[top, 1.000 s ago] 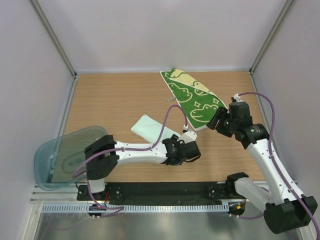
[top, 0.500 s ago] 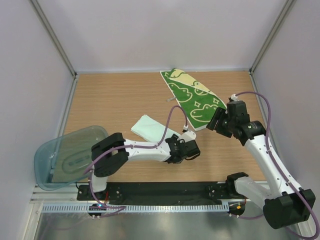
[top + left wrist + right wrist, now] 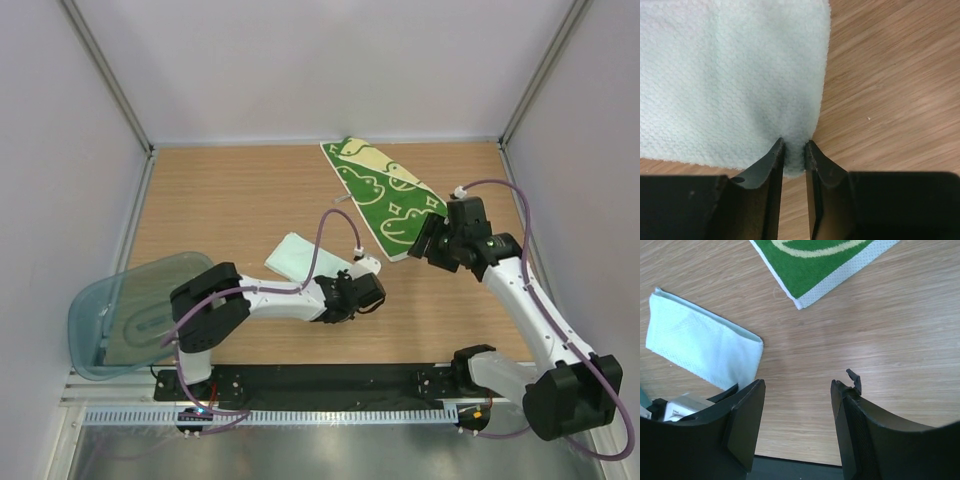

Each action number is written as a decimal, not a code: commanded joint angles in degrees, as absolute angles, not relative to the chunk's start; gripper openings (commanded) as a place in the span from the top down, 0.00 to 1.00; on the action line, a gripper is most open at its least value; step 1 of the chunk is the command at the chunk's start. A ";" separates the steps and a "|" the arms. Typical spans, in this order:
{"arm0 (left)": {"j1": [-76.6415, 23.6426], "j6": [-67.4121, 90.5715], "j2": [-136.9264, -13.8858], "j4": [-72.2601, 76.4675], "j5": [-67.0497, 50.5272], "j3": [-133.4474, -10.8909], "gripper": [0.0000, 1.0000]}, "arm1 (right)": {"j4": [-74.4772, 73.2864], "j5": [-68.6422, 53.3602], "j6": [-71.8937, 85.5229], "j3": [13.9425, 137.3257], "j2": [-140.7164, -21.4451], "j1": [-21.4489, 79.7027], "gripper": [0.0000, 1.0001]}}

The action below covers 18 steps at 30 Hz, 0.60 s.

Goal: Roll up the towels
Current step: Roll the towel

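The pale mint-blue towel point(image 3: 305, 258) lies folded on the wooden table, left of centre; it fills the upper left of the left wrist view point(image 3: 730, 75) and shows at the left of the right wrist view point(image 3: 705, 345). My left gripper point(image 3: 794, 150) is shut on its near corner. The green towel with cream patches and white doodles point(image 3: 385, 195) lies flat at the back right; its white-edged corner shows in the right wrist view point(image 3: 825, 265). My right gripper point(image 3: 797, 405) is open and empty above bare wood, just off that corner.
A translucent teal-grey plastic bin point(image 3: 130, 312) sits at the table's front left edge. White walls with metal posts enclose the table. A black mounting rail point(image 3: 320, 380) runs along the near edge.
My left gripper has shifted left and back, toward the mint towel's corner. My right gripper has moved slightly back, closer to the green towel's corner.
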State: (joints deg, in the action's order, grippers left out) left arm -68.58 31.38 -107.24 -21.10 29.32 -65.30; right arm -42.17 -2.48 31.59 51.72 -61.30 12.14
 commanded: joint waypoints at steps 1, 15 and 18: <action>-67.94 31.38 -106.88 -19.78 24.88 -61.35 0.78 | -38.68 -6.40 32.43 54.14 -61.87 11.87 0.38; -62.32 29.88 -93.17 -14.68 11.87 -55.55 0.83 | -6.00 -27.25 50.71 36.56 -74.61 20.47 0.20; -61.70 29.97 -91.76 -14.68 10.20 -55.20 0.83 | -1.25 -26.63 52.99 36.12 -78.64 22.49 0.20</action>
